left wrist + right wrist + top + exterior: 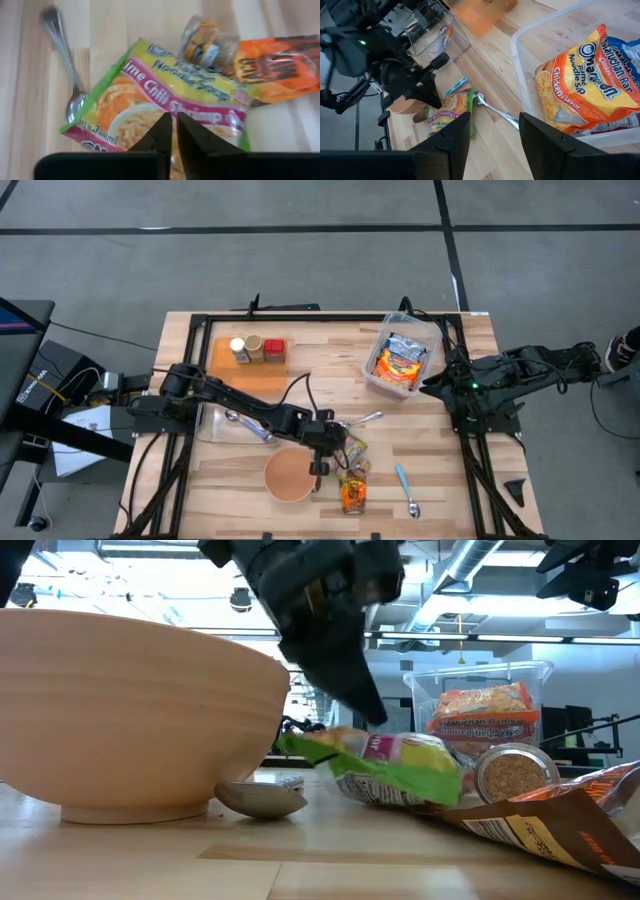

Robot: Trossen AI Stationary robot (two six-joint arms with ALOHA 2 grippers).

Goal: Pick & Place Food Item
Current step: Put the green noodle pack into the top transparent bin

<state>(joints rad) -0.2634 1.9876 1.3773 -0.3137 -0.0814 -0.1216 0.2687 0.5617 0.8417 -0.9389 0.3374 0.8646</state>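
You have one wooden bowl [289, 476], one clear plastic bin [432, 333] and one clear glass container [212, 423] on the table. Count four spoons: one metal spoon [366, 419] near the bin, one inside the glass container [250, 426], one brown spoon beside the bowl, and one blue-handled spoon [406, 489]. Three spice jars [257, 349] stand on one orange board [222, 356]. One lime chili shrimp noodle packet [165, 107] lies beside one orange packet [352, 492].

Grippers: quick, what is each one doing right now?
Left gripper: nearly shut, holding nothing, above the noodle packet.
Right gripper: open, holding nothing, beside the bin.
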